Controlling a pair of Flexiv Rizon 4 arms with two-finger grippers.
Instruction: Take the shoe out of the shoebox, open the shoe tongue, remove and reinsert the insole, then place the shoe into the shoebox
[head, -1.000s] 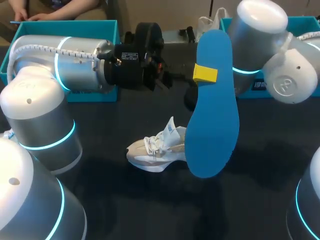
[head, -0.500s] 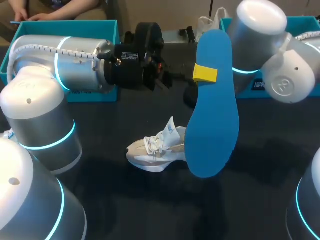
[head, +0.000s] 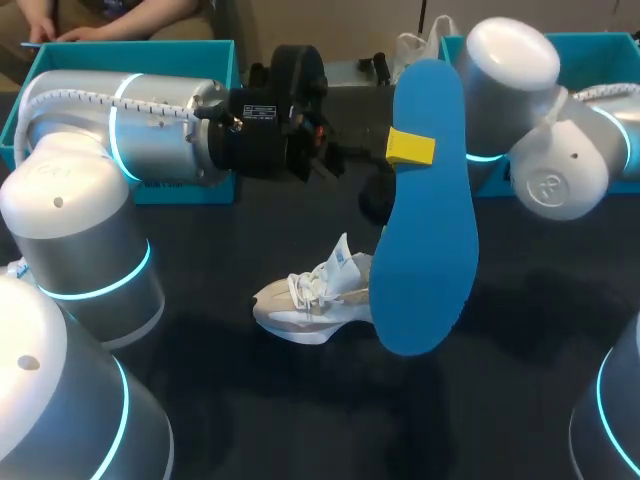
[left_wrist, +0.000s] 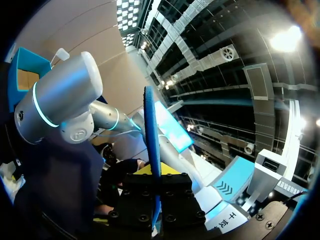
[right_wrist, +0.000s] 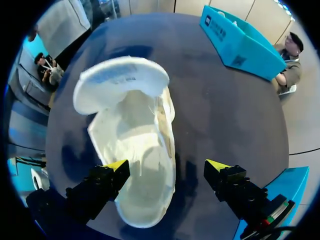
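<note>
Two pincers, left pincer (head: 409, 148) clenched on the upright blue insole (head: 425, 250), right pincer (right_wrist: 167, 166) released with fingers spread over the white shoe (right_wrist: 135, 150), shoe on the dark tabletop (head: 240, 400) outside the teal shoebox (right_wrist: 240, 42), box contents unclear.

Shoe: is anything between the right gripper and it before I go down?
Nothing visible. In the right wrist view the shoe lies on the table straight ahead of the open right gripper, tongue folded back, nothing across it. The insole is held up by the left gripper and does not show in that view.
</note>
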